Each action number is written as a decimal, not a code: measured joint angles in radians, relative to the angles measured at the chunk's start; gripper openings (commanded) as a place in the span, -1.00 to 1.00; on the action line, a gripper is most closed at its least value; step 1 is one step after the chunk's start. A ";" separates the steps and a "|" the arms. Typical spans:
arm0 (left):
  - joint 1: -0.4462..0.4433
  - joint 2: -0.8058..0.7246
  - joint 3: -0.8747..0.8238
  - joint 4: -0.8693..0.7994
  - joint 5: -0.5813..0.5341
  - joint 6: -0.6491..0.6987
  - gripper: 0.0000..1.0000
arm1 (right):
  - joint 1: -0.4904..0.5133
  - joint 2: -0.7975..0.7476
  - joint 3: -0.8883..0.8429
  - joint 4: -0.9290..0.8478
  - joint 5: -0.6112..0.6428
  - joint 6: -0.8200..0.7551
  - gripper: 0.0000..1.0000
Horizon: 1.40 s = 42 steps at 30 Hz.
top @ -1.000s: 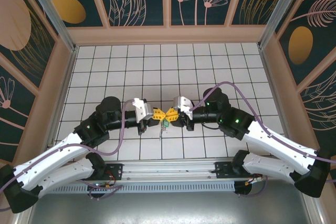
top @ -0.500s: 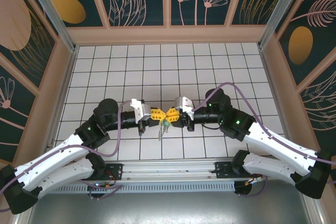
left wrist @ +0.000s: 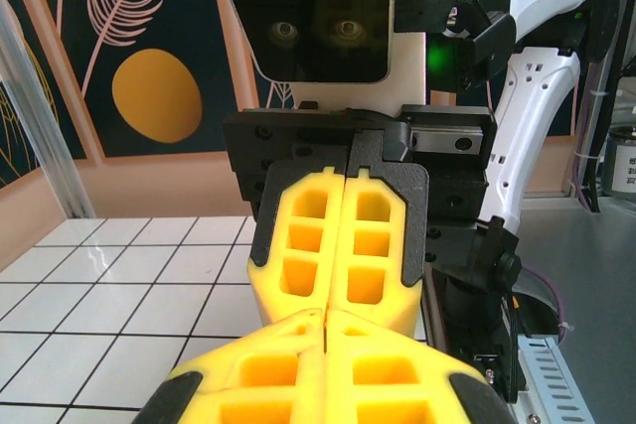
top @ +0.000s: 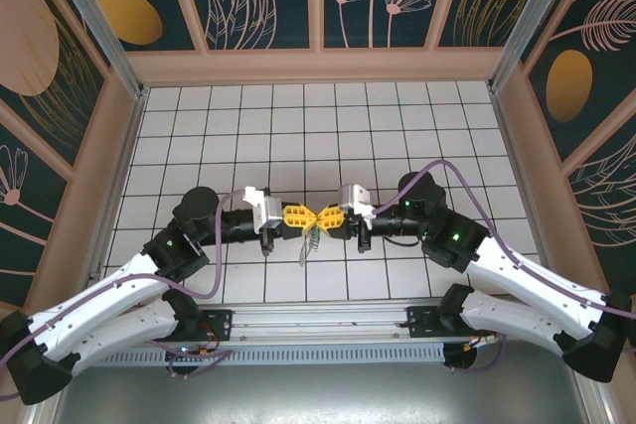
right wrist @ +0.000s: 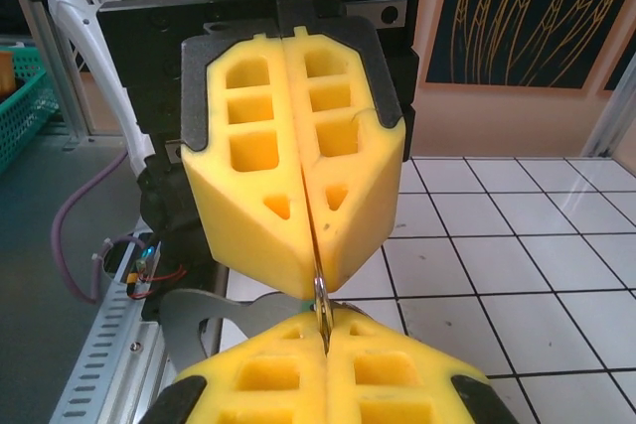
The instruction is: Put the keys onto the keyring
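Shows the right gripper point(top: 329, 217) newly closed, tip to tip with the left gripper point(top: 302, 215), both clamped on a thin metal sliver point(right wrist: 320, 307). Hangs keys point(top: 311, 236) and keyring point(right wrist: 221, 317) beneath, over the worktop's point(top: 397, 146) middle. Suggests threading under way.

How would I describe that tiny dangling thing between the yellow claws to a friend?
Over the white tiled table, find where the left claw and right claw meet tip to tip. Just beneath that spot hangs the key: tiny, bright green with a pale silvery end, unlike the chunky yellow claws.
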<state>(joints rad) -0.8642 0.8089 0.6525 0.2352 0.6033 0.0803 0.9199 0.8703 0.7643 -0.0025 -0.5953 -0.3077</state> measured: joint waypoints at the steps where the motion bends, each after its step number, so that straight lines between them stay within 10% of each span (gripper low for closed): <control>1: 0.000 0.002 0.000 -0.001 0.000 0.000 -1.00 | -0.003 -0.002 -0.004 0.000 0.000 0.000 -1.00; 13: -0.002 0.048 0.167 -0.323 -0.130 0.105 -0.50 | -0.018 0.047 0.027 -0.080 0.080 -0.024 -1.00; 21: -0.002 0.130 0.212 -0.487 -0.187 0.166 -0.46 | -0.018 0.087 0.069 -0.171 0.109 -0.044 -1.00; 26: -0.002 0.136 0.212 -0.505 -0.190 0.179 -0.91 | -0.021 0.096 0.073 -0.193 0.108 -0.057 -1.00; 31: -0.001 0.132 0.212 -0.509 -0.187 0.181 -0.53 | -0.023 0.113 0.089 -0.207 0.107 -0.061 -1.00; 42: -0.001 0.117 0.212 -0.508 -0.185 0.181 -0.53 | -0.023 0.132 0.093 -0.235 0.097 -0.062 -1.00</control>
<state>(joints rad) -0.8650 0.9257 0.8642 -0.2726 0.4183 0.2611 0.8970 1.0023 0.8577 -0.2375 -0.4988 -0.3695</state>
